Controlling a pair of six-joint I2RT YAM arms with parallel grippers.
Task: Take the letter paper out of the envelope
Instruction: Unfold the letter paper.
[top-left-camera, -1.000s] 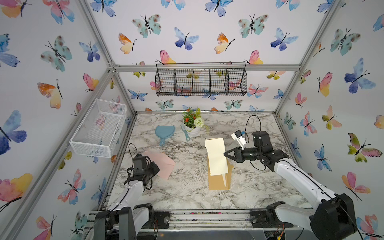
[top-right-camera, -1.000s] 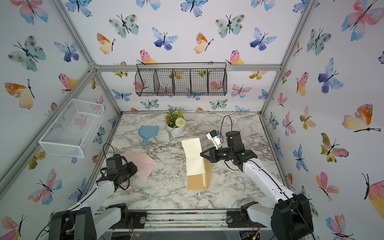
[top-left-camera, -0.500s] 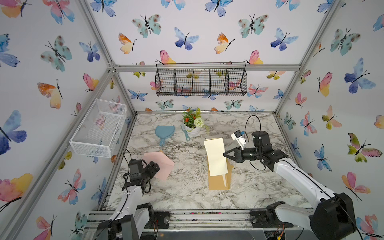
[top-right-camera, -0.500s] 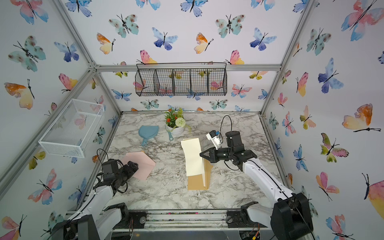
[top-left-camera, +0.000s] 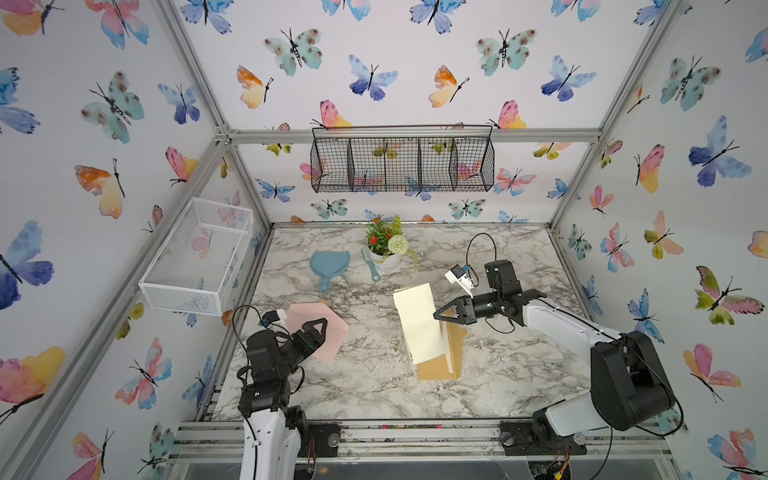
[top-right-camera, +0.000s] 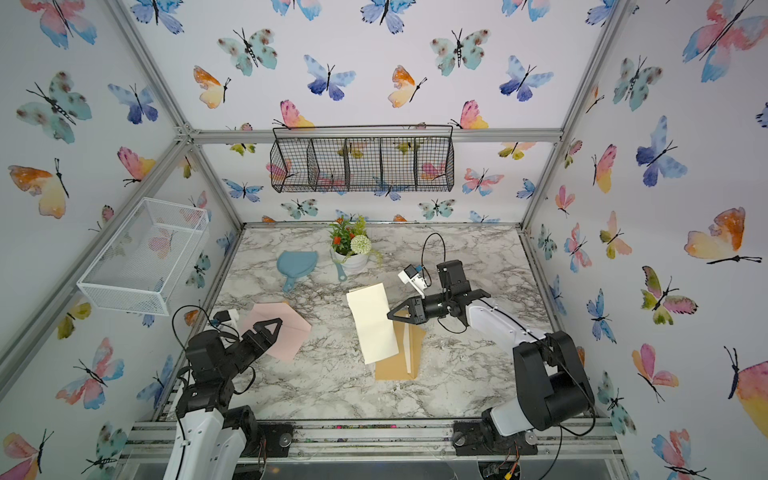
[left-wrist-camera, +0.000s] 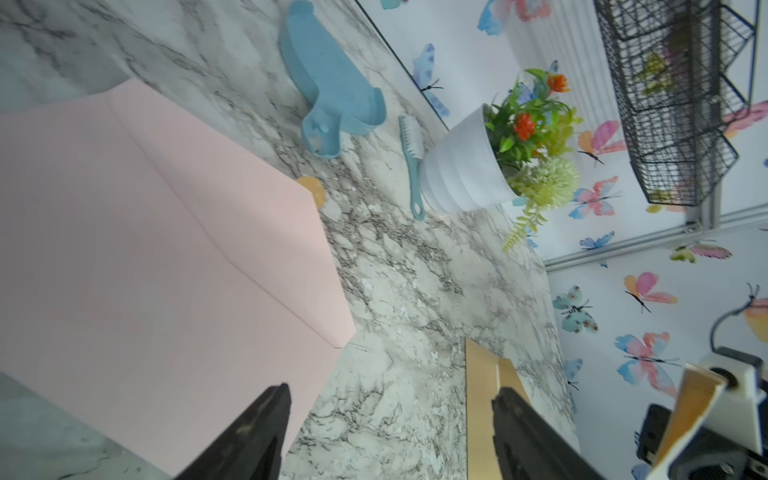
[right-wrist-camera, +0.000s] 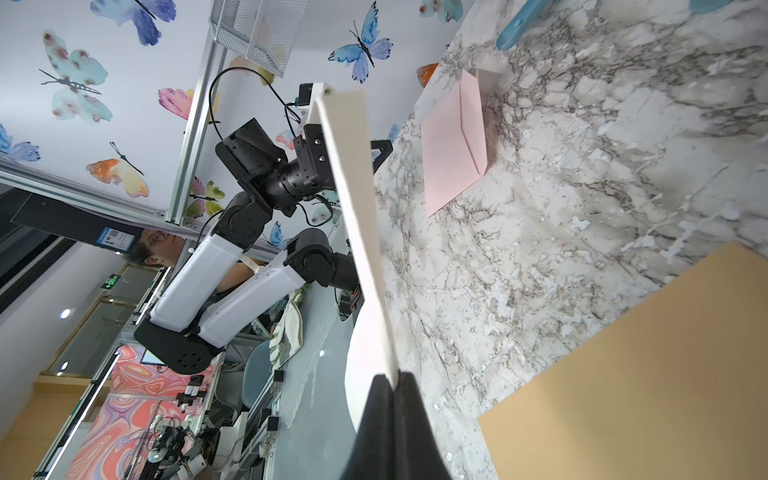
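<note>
1. Desk (top-left-camera: 519, 374): marble top carrying two envelopes. Judgement: the extraction step looks all but done, with the sheet lifted above the desk rather than lying in a pocket. What is left is to carry it clear and set it down.

2. Letter paper (top-left-camera: 417, 322): a cream sheet hanging tilted over the middle of the desk, a little toward the right edge. In both top views its lower end overlaps the brown envelope. The right wrist view shows it edge-on and raised off the surface. I cannot confirm from these views that its lower end is fully out of the envelope mouth.

3. Pink envelope (left-wrist-camera: 166, 249): flat near the left edge, flap side up, not gripped.

4. Brown envelope (top-left-camera: 438, 368): flat on the desk toward the front edge, right of centre, directly below the sheet. A pale strip shows along its right side; what it is cannot be told.

5. Right tool (top-left-camera: 435, 316): jaws pressed together on the right-hand long edge of the letter paper, about midway along it. The sheet extends leftward from the fingertips (right-wrist-camera: 376, 386).

6. Left tool (left-wrist-camera: 390, 395): jaws wide apart, holding nothing, poised over the front corner of the pink envelope and well apart from the sheet.

7. Next move, as judged: raise or draw the sheet toward the back edge until it clears the brown envelope, then lay it on bare desk. Risk: the thin sheet may bend or drag the unheld envelope along.
</note>
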